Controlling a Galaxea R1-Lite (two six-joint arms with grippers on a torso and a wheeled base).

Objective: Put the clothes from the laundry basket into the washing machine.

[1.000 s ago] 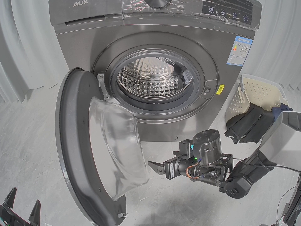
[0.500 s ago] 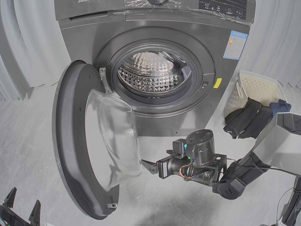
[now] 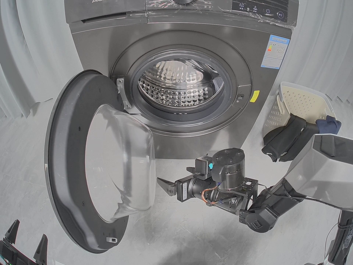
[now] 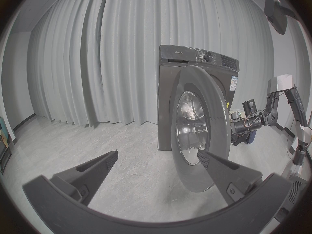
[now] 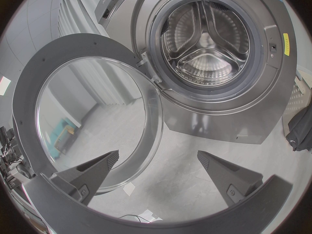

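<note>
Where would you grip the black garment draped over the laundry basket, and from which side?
Likely the bunched fold of the black garment hanging outside the laundry basket rim, approached from the side nearest the robot: it hangs free of the basket wall and can be pinched.

A pale grey curtain [image 4: 97,65] hangs in long vertical pleats down to the floor [image 4: 136,160] across the back of the room. The floor is light grey, stone-look tile with faint veining and a soft sheen. A plain wall [image 4: 16,82] with a dark skirting board meets the curtain at one side. The light is even.
</note>
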